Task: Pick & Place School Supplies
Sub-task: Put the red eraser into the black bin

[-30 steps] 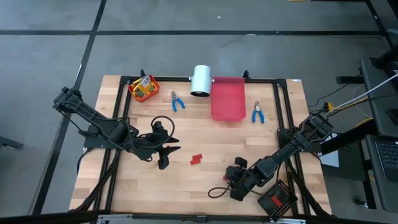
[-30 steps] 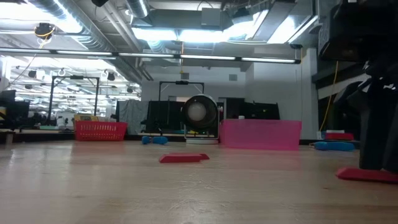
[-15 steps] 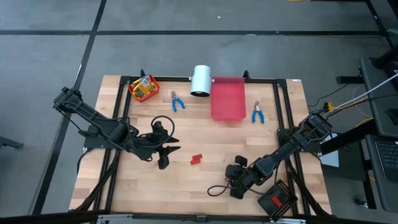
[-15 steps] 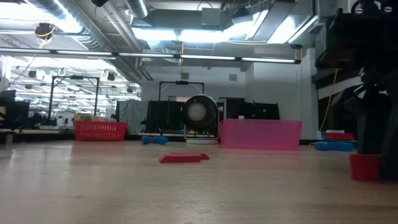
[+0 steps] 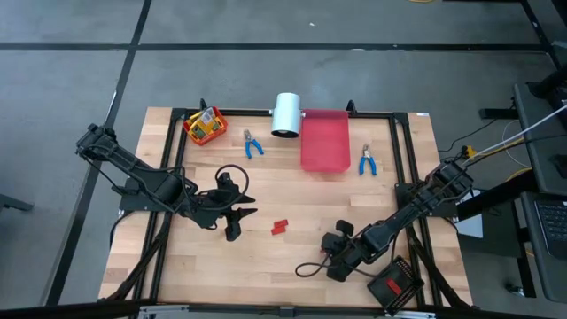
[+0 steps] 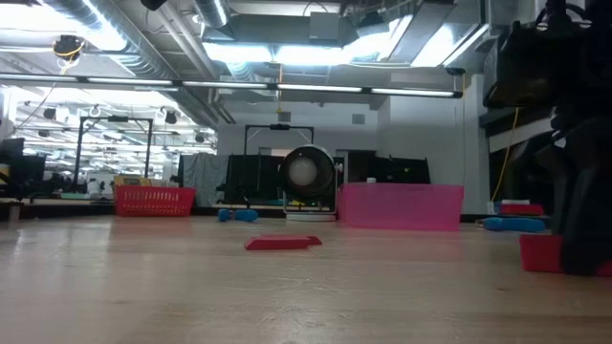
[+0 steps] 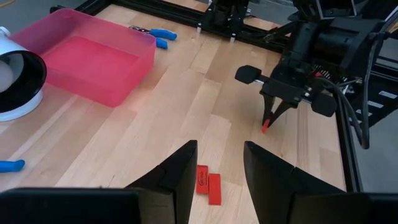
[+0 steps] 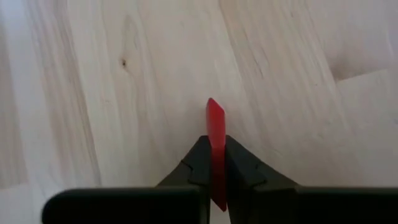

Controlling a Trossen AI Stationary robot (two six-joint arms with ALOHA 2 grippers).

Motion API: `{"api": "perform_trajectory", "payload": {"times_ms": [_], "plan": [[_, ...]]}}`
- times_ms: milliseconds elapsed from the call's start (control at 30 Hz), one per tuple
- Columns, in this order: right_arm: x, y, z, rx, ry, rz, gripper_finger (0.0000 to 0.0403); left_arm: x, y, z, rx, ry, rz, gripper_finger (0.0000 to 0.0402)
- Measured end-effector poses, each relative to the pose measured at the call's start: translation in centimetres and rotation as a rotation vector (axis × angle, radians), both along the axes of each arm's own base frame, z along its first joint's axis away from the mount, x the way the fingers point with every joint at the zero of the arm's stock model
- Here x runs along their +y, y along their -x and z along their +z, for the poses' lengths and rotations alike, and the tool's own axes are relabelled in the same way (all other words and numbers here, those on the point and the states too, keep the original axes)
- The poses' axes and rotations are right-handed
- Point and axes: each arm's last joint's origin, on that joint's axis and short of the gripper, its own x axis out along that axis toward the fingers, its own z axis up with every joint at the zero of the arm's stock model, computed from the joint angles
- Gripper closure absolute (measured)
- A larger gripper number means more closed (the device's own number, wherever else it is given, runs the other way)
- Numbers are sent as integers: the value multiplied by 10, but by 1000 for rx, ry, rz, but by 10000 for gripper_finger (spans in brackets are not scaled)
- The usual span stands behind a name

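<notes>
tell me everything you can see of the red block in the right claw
The red block is thin, flat, smooth and plastic-looking. It stands on edge, pinched between the two dark fingers of the right claw, its pointed end poking out beyond the fingertips toward the wooden table. It sits at the table's front right, away from the other red blocks.

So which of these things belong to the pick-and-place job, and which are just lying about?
Job:
- red block pinched in the right gripper
- two red blocks mid-table
- black tray

Lying about:
- white cylinder
- pink bin
- two blue pliers
- yellow boxes in the red basket
</notes>
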Motion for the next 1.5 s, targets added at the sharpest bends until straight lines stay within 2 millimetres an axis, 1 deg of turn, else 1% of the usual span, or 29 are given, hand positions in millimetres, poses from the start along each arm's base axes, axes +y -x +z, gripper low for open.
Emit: {"api": "perform_trajectory", "payload": {"times_ms": [100,167,200,267,367,467,500,600,733,800,900,967,1000,1167,1267,1367,1433,1500], "plan": [[8,4,4,6,-22,-14,385,0,0,0,0,0,0,274],[16,8,11,29,-34,-2,385,0,0,0,0,0,0,274],[22,10,17,36,-42,9,385,0,0,0,1,-1,0,274],[35,14,37,22,-63,24,385,0,0,0,6,-4,0,274],[49,25,67,34,-56,12,385,1,1,-1,18,-11,0,274],[65,45,91,92,-59,-30,385,1,2,-2,29,-18,1,274],[71,54,96,126,-69,-39,385,1,2,-3,31,-21,2,274],[84,83,96,248,-106,-93,385,2,2,-3,30,-40,14,274],[96,116,95,325,-120,-181,385,2,2,-3,32,-51,12,274],[98,128,95,364,-114,-202,385,2,2,-3,35,-53,12,274],[101,140,89,429,-114,-208,382,2,2,-3,35,-54,12,274],[100,149,83,469,-104,-238,358,2,2,-3,36,-53,12,274],[100,153,81,484,-101,-253,337,2,2,-3,35,-53,12,274],[97,157,78,483,-76,-297,222,2,2,-3,33,-44,18,274],[95,154,78,453,-63,-330,178,2,2,-3,29,-41,26,274],[93,147,78,340,-60,-356,165,2,2,-3,26,-35,33,274],[90,137,81,193,-56,-360,168,2,2,-3,22,-33,42,274],[83,119,88,4,-38,-357,176,3,2,-3,19,-34,48,274]]}}
